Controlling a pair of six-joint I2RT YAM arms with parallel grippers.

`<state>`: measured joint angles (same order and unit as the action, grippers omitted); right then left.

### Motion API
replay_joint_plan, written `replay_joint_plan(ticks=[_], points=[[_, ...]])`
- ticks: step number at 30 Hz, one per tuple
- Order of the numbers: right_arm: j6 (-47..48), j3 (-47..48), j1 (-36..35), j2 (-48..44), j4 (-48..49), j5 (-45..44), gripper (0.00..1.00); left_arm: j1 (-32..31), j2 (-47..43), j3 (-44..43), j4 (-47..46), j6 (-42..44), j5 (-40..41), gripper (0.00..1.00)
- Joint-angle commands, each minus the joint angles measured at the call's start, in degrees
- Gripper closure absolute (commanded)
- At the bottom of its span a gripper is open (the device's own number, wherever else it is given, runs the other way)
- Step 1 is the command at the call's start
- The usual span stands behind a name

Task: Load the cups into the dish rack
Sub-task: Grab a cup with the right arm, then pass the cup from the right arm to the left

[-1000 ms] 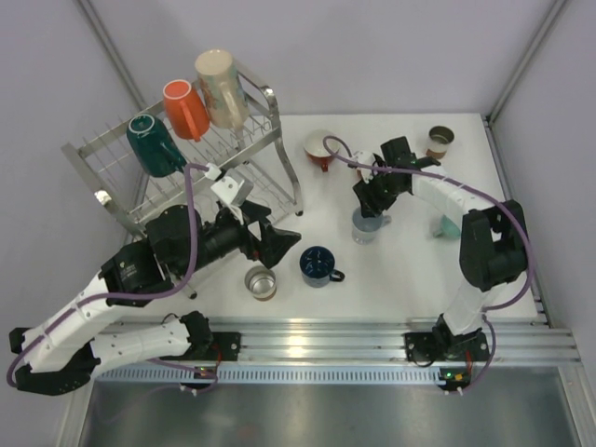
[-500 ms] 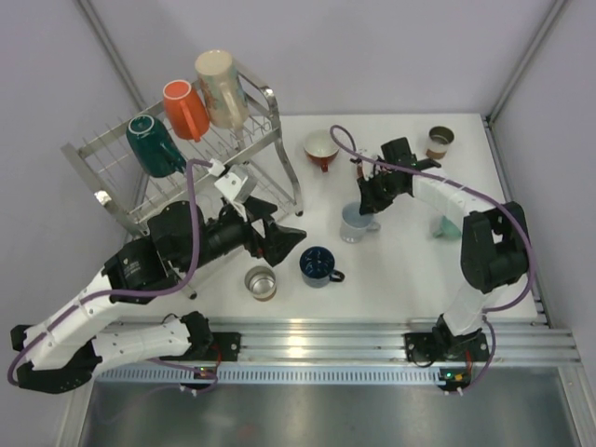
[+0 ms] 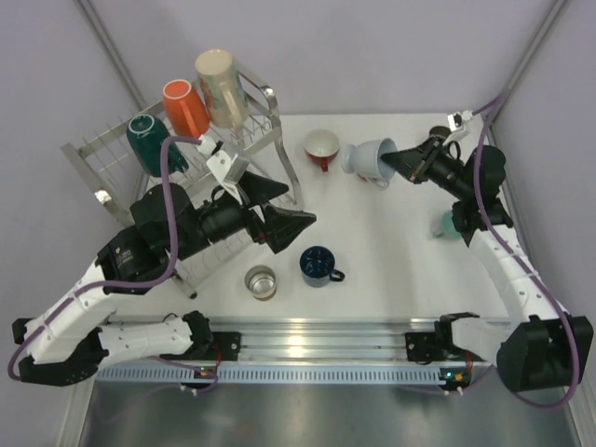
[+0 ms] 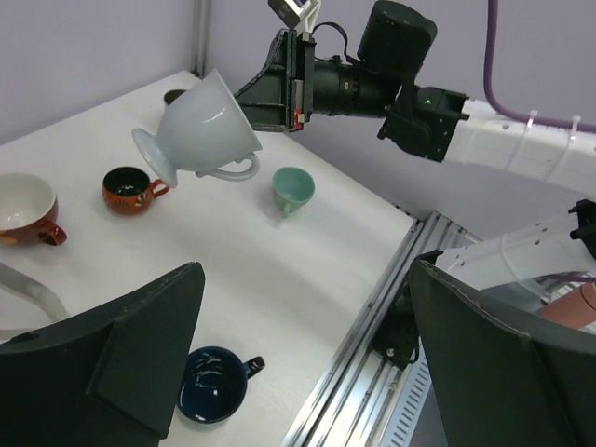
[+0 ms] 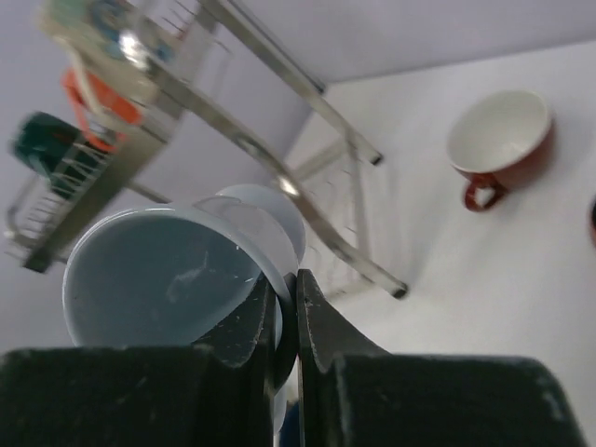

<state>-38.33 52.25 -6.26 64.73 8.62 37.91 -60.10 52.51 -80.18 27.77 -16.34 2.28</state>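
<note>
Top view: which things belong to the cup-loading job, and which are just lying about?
Job: steel wire dish rack; dark teal cup, orange cup, tall beige cup on it; pale blue cup in right claw; red cup, navy mug, mint cup, small shiny cup on table.
Just there: purple cables, aluminium rail.

Dish rack [image 3: 288, 158]: bare steel wire and tube, bright, mirror highlights. Pale blue cup [image 4: 207, 126]: glazed ceramic, smooth, soft gloss. Red cup [image 5: 503, 130]: glossy glaze outside, cream glaze inside. Navy cup [image 4: 212, 382]: dark glaze, wet-looking shine. Orange cup [image 3: 186, 107] and teal cup [image 3: 154, 144]: smooth, glossy. Small shiny cup [image 3: 261, 281]: glass or metal, cannot tell. Tabletop [image 3: 400, 251]: white, smooth, matt. Left claw [image 4: 307, 270] and right claw [image 5: 289, 289]: black plastic, matt. Front rail [image 3: 317, 340]: ribbed bare metal, dull sheen.
</note>
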Motion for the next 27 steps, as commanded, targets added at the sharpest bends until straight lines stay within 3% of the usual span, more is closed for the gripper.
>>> replay_joint_plan(ticks=[1, 3, 8, 14, 18, 27], points=[[-26.9, -2.8, -0.4, -4.2, 29.9, 1.7, 1.0, 0.0, 3.1, -2.5, -6.8, -0.5, -4.9, 0.03], [-36.0, -5.7, -0.5, -5.2, 39.8, -0.6, 1.0, 0.0, 4.3, -3.6, -8.4, -0.9, -6.5, 0.04], [-51.1, -10.4, -0.9, -7.1, 54.1, -4.3, 1.0, 0.0, 7.9, -5.4, -10.3, -1.0, -4.0, 0.05], [-58.6, -12.3, -4.3, -7.4, 66.9, -6.5, 1.0, 0.1, 11.3, -6.4, -14.8, -3.1, -6.4, 0.06], [-62.5, -12.4, -5.3, -8.0, 71.4, -7.6, 1.0, 0.1, 12.5, -4.5, -20.4, -4.1, -9.8, 0.06], [-62.5, -12.6, -6.8, -12.8, 70.2, -9.4, 1.0, 0.1, 16.9, -3.8, -31.0, -4.7, -15.5, 0.08]])
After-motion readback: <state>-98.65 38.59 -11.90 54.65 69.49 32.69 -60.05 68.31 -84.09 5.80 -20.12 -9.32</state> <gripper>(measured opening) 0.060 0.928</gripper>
